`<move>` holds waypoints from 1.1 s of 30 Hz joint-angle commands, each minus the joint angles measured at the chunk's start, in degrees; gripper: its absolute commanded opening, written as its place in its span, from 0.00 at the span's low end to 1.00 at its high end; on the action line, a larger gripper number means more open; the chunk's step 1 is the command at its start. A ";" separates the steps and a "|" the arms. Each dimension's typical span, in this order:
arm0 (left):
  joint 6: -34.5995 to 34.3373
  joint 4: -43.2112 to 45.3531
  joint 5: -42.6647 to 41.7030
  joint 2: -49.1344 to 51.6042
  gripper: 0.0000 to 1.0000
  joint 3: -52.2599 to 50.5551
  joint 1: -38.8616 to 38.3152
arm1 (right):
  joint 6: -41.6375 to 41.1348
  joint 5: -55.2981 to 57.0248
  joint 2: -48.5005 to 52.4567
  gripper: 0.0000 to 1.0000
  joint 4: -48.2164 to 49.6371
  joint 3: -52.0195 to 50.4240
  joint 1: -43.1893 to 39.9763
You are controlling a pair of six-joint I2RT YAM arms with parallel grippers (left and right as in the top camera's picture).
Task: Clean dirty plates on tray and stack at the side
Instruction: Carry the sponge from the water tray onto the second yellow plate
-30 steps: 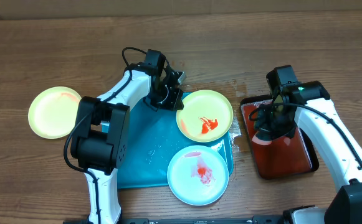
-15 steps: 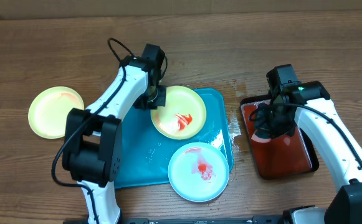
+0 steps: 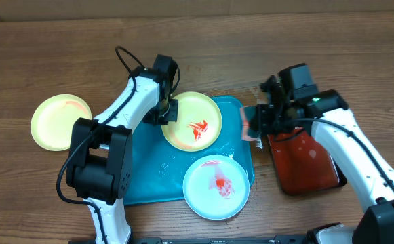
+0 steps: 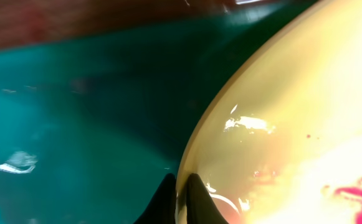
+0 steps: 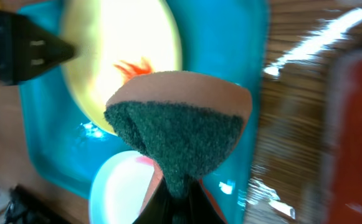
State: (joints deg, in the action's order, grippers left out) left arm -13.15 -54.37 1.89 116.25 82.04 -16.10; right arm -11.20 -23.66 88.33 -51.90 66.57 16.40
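The yellow-green plate (image 3: 195, 122) with a red sauce smear rests on the back of the turquoise tray (image 3: 142, 169). My left gripper (image 3: 167, 112) is shut on its left rim; the left wrist view shows this plate (image 4: 293, 124) pinched between the black fingertips (image 4: 196, 198). A pale blue plate (image 3: 215, 187), also smeared red, overhangs the tray's front right corner. My right gripper (image 3: 259, 125) is shut on a sponge (image 3: 248, 123) above the tray's right edge. In the right wrist view the sponge (image 5: 181, 124), dark green side up, hangs over both plates.
A pale green plate (image 3: 61, 122) lies on the bare wood left of the tray. A black tray with a red pad (image 3: 305, 159) stands right of the turquoise tray. Wet streaks shine on the wood between the two trays (image 3: 256, 146).
My left gripper slid the yellow-green plate leftward, from the tray's right edge fully onto it. My right gripper lifted the sponge off the black tray and carried it left to the tray's edge.
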 commanded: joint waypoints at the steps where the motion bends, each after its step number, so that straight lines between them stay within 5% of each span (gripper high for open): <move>1: 2.60 2.56 -5.18 -0.33 0.04 -4.72 -0.07 | 0.98 -3.02 -1.55 0.04 2.82 0.09 5.20; 10: 1.36 4.09 -5.38 -0.33 0.05 -6.27 -0.07 | -13.99 6.29 1.51 0.04 15.37 0.07 14.21; 25: 0.92 4.33 -6.01 -0.33 0.04 -6.27 -0.07 | -43.04 9.86 23.02 0.04 33.44 0.07 20.13; 33: 0.44 4.92 -6.43 -0.33 0.05 -6.27 -0.07 | -48.02 7.89 30.49 0.04 35.69 0.07 23.50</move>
State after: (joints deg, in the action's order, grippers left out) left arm -12.03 -50.06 -2.42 114.74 77.56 -15.75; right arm -55.81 -14.76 114.45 -14.90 66.72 38.33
